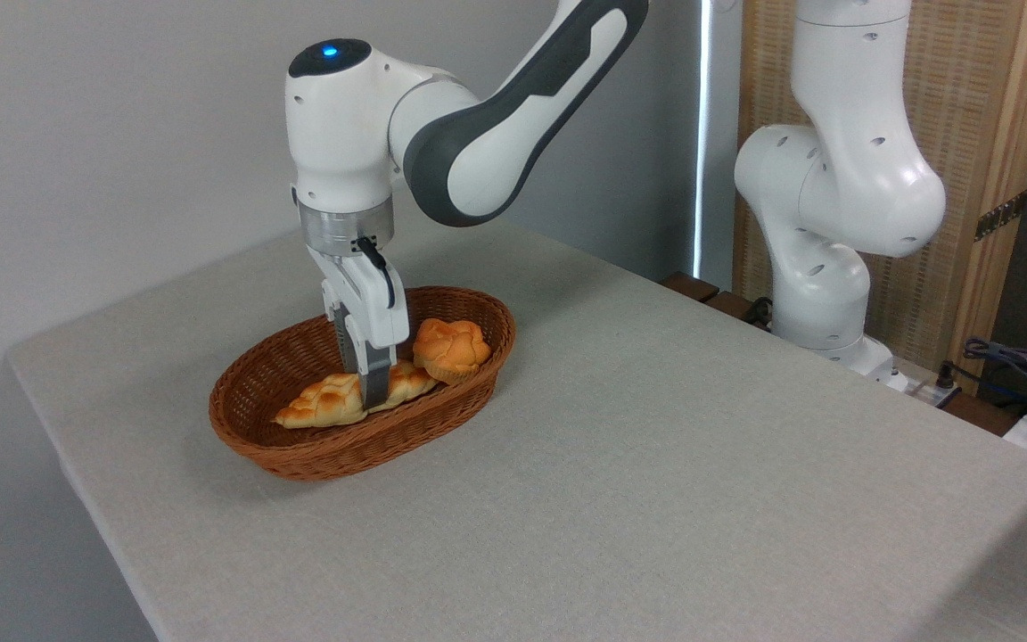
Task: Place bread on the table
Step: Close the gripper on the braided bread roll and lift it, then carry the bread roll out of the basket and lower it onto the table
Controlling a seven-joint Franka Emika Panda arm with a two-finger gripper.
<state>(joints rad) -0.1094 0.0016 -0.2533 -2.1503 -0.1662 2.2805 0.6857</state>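
The bread [331, 400], a long braided golden-brown loaf with tapered ends, lies inside the wicker basket [317, 456], its length running from lower left to upper right. The hand [374, 392] points straight down into the basket and pinches the bread across its width, somewhat right of the loaf's middle; one grey finger [376, 382] shows in front of the loaf and the other is mostly hidden behind it. Whether the loaf rests on the basket floor or hangs just clear of it cannot be told from this view (the near rim hides its underside).

Just right of the hand, touching or nearly touching the loaf's right end, sits a small round orange-brown bun [451, 348] leaning against the basket's far-right wall. The basket is brown and oval and stands on the table [656, 464], which is covered in light grey woven cloth and stretches well to the right of and in front of the hand. Above the hand rises the white and grey arm [478, 134], a blue light on its wrist joint. Far right of the hand stands a second, white robot arm [834, 223], before a wooden screen [995, 134].
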